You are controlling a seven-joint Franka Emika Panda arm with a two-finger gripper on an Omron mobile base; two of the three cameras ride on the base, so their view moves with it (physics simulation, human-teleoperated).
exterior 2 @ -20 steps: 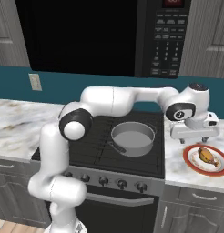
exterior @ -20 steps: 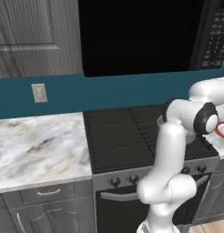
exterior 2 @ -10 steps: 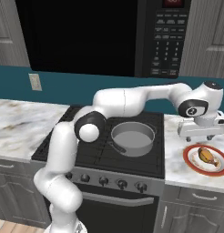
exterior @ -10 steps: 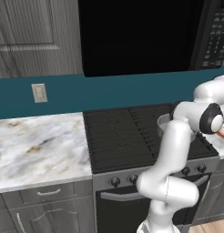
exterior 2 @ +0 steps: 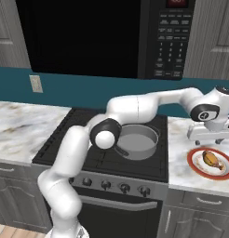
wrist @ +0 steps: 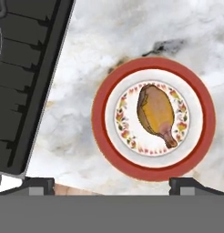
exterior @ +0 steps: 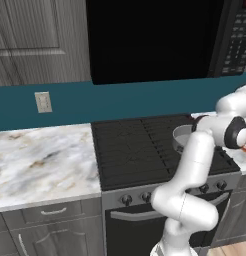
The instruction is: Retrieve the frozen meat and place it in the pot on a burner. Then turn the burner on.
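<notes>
The frozen meat (wrist: 155, 111) (exterior 2: 210, 158), an orange-brown drumstick-shaped lump, lies on a red-rimmed white plate (wrist: 101, 136) (exterior 2: 196, 166) on the marble counter right of the cooktop. My gripper (exterior 2: 210, 141) (wrist: 113, 186) hangs open above the plate, apart from it, with nothing between its fingertips (wrist: 38, 184). The meat sits a little right of the midline between them. The grey pot (exterior 2: 136, 139) (exterior: 182, 136) stands on the right-hand burner (exterior 2: 139, 163), and nothing lies in it. In the left base view my own arm covers part of the pot.
The cooktop's dark edge (wrist: 22, 82) runs along the left of the hand view. A row of knobs (exterior 2: 105, 184) lines the stove front. The microwave (exterior 2: 172, 42) hangs overhead. Marble counter (exterior: 40, 160) extends left of the stove.
My hand has shifted a little further right, over the plate. The jaws stayed open. Pot, plate and meat have not moved.
</notes>
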